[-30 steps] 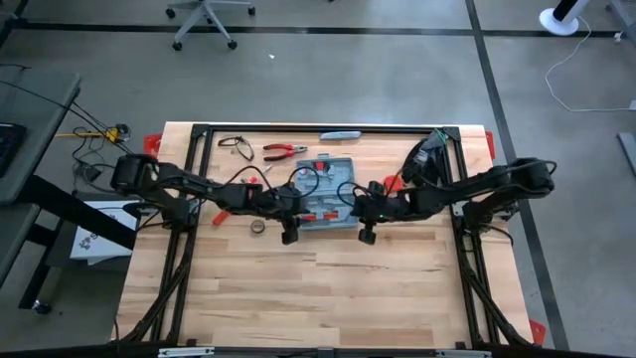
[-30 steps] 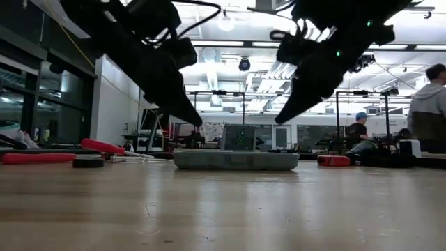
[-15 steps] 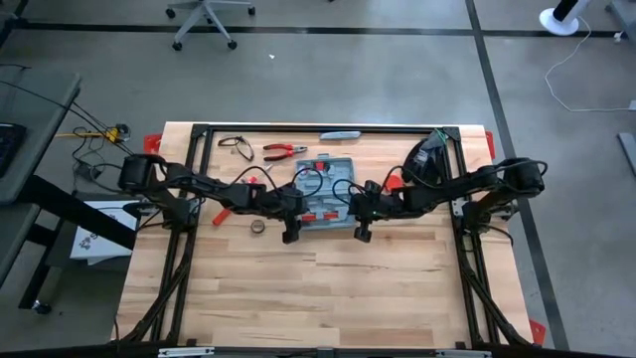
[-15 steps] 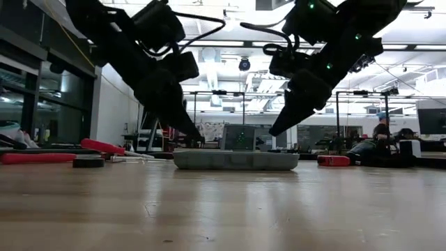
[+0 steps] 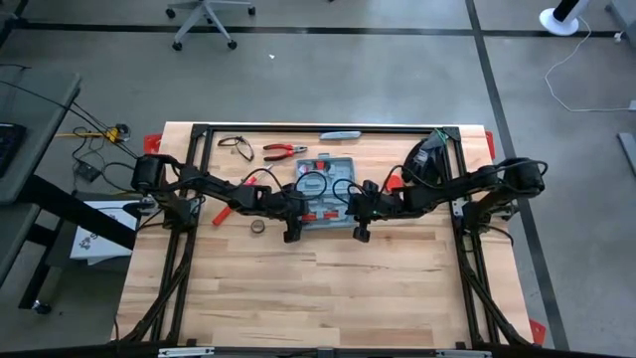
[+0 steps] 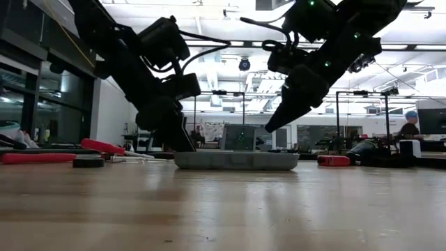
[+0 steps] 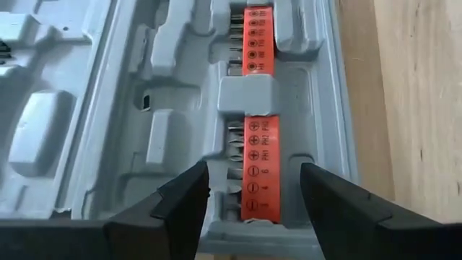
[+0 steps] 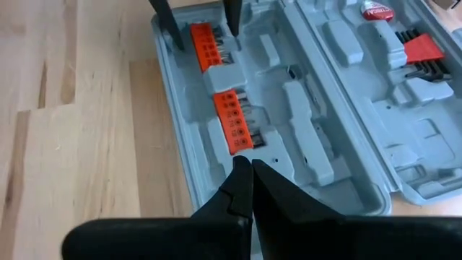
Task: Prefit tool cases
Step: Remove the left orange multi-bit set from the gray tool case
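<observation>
The grey-blue tool case (image 5: 328, 189) lies open and flat on the table, showing its moulded grey slots (image 7: 108, 108) and an orange bit strip (image 7: 258, 166). My left gripper (image 7: 253, 177) is open. It is down at the case's left end (image 6: 185, 143), with its fingers on either side of the strip. My right gripper (image 8: 245, 165) is shut. It hangs above the case's near row (image 6: 269, 127), clear of the case, just right of the orange strip (image 8: 232, 123). The left gripper's fingers (image 8: 166, 22) show beyond the strip in the right wrist view. My left gripper comes at the case slanting down from the table's left. Its open fingers (image 7: 184, 195) stand astride the orange bit strip at the case's near-left corner (image 7: 317, 217). Whether the tips touch the case I cannot tell.
Red-handled pliers (image 5: 285, 150), a wire loop (image 5: 234, 142) and a grey tool (image 5: 343, 134) lie along the far edge. A red-handled screwdriver (image 5: 227, 212) and a small roll (image 5: 257, 226) sit left of the case. The near half of the table (image 5: 318, 288) is bare wood.
My left gripper has come down from above the case to its left end. My right gripper has moved a little toward the table's left, over the case, and dropped slightly. The case has stayed where it was.
</observation>
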You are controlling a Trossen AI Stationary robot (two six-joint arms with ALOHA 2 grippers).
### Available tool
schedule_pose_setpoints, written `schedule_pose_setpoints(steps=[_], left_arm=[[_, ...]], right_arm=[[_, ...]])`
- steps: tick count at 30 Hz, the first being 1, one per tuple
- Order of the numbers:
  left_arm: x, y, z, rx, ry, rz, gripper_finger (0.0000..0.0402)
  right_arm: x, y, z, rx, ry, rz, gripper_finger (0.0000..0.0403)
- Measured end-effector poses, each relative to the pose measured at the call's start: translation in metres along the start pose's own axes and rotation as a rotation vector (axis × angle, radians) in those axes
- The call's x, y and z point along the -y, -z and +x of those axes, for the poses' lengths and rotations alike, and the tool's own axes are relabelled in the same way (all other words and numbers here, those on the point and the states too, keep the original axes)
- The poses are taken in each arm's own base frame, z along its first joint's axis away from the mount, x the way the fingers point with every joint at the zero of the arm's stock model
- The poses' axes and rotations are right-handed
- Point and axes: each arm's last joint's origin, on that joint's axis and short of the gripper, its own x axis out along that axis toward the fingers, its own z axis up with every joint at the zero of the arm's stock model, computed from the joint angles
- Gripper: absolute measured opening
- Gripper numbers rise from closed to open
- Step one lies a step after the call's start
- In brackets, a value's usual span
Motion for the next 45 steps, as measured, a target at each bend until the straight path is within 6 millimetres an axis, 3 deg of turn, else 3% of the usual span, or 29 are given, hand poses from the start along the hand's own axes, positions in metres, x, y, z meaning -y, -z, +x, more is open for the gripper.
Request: schedule_pose_setpoints(steps=[8, 20, 24, 29, 39, 45], left_arm=[[-0.004, 0.002, 0.003, -0.017, 0.076, -0.022, 0.0190], [-0.003, 0.013, 0.024, -0.057, 0.100, -0.042, 0.0157], [-0.003, 0.013, 0.024, -0.060, 0.072, -0.058, 0.0120], [-0.004, 0.014, 0.024, -0.068, 0.065, -0.086, 0.0045], [-0.003, 0.009, 0.023, -0.047, -0.007, -0.084, 0.0043], [-0.003, -0.003, 0.018, -0.026, -0.027, -0.052, 0.0043]], right_arm=[[0.000, 0.000, 0.000, 0.000, 0.000, -0.001, 0.0000], [0.010, -0.001, 0.002, -0.002, 0.023, 0.020, 0.0000], [0.010, -0.001, 0.002, -0.003, 0.021, 0.019, 0.0000], [0.010, 0.000, 0.002, -0.012, 0.020, 0.018, 0.0000], [0.009, 0.001, 0.002, -0.015, 0.017, 0.017, 0.0000], [0.014, 0.021, 0.013, 0.027, 0.015, 0.054, 0.0000]])
